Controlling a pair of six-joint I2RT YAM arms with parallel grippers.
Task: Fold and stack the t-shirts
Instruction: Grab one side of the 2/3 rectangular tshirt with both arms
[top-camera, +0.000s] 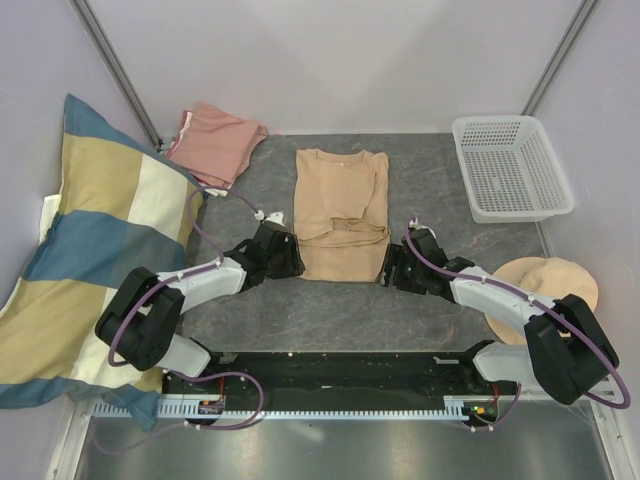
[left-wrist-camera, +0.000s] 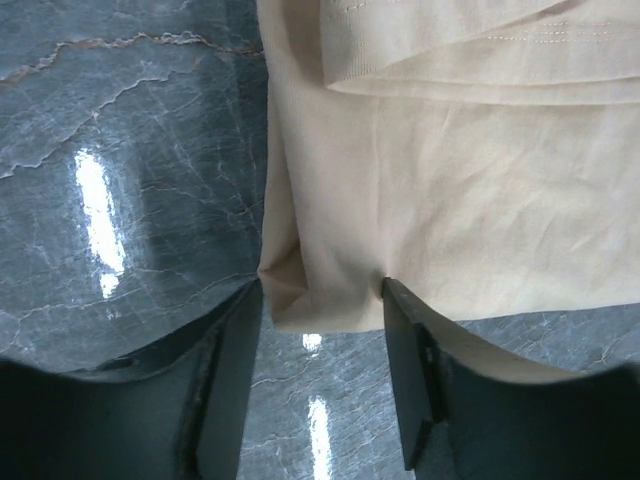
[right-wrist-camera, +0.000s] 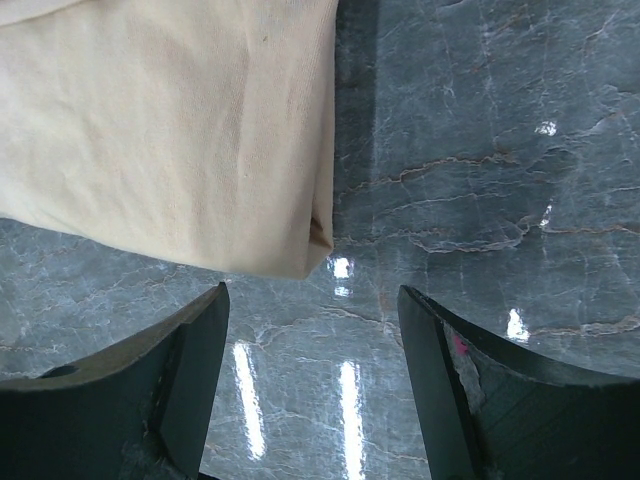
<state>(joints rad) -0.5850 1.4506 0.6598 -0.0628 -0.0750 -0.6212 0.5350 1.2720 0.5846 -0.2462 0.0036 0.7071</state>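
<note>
Dark grey marbled table (top-camera: 430, 190), lilac walls on the left, far and right sides. Tan t-shirt (top-camera: 340, 200) lies flat mid-table, folded into a long strip, collar at the far end, sleeves tucked across the near half. Pink t-shirt (top-camera: 215, 140) is bunched in the far-left corner, well apart from the tan one and partly against the striped pillow (top-camera: 90, 250) that fills the left side. White mesh basket (top-camera: 500, 120) sits far right; beige hat (top-camera: 540, 275) near right, half under the right arm. Left gripper (left-wrist-camera: 322, 290) is at the tan shirt's near-left corner: jaws partly apart and straddling it, with the corner bunched between the fingers (left-wrist-camera: 235, 350) and a small crease against the left one. Table shows in the gap below the hem, so it's not clamped on the cloth. Right gripper (right-wrist-camera: 312, 295) is at the near-right corner, jaws wide, holding nothing. That corner sits just beyond the fingertips, with bare table between the pads. Both grippers are low over the table, one on each side of the near hem.
</note>
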